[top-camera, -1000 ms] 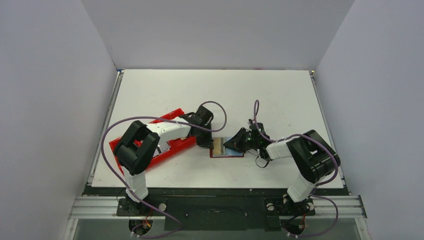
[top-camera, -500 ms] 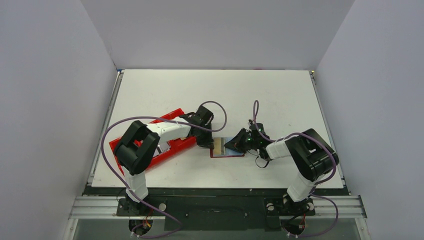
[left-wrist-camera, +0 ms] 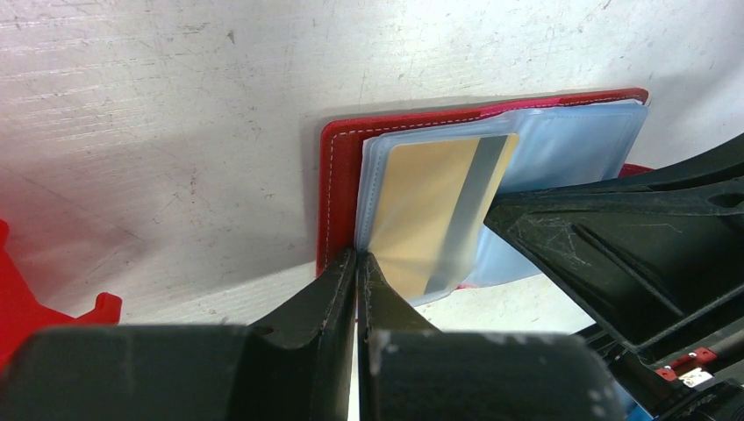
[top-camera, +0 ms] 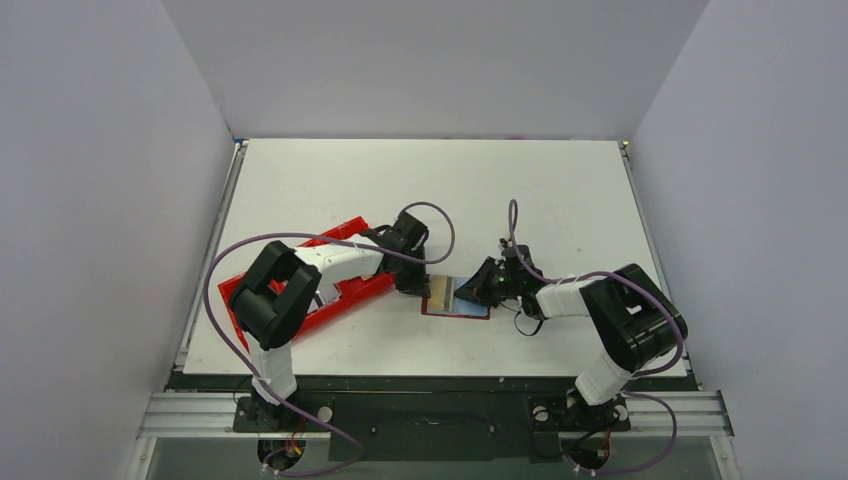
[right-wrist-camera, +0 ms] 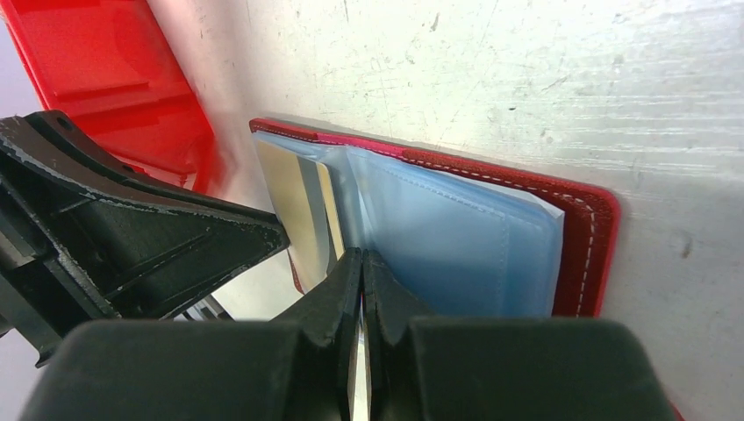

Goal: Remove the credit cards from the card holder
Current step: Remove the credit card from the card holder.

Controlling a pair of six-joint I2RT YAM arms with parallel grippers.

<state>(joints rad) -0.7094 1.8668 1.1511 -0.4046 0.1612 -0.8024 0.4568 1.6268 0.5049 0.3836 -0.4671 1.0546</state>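
1. Top external view: small dark-red bifold card holder (top-camera: pixel 456 308) open and flat on the white tabletop (top-camera: pixel 450 190), close to the near edge, midway between the left and right edges.
2. At the holder's left side, left gripper (left-wrist-camera: pixel 358 265): jaws pressed together to a hairline slit, tips pinching a corner of the clear pocket leaf (left-wrist-camera: pixel 375 167); cannot tell whether the card inside is also in the pinch.
3. Inside that clear leaf, thin gold-tan plastic credit card (left-wrist-camera: pixel 430 206) with a grey stripe along one long side, lying over the red cover, not yet out.
4. On the holder's right half, right gripper (right-wrist-camera: pixel 361 265): jaws likewise closed to a thin gap, nipping the edge of a grey-blue pocket leaf (right-wrist-camera: pixel 447 237) just beside the card.
5. Both grippers low over the holder, near each other, tips apart.
6. Toward the left edge, bright-red plastic compartment tray (top-camera: pixel 345 296), aslant beneath the left arm, near the holder but apart from it.
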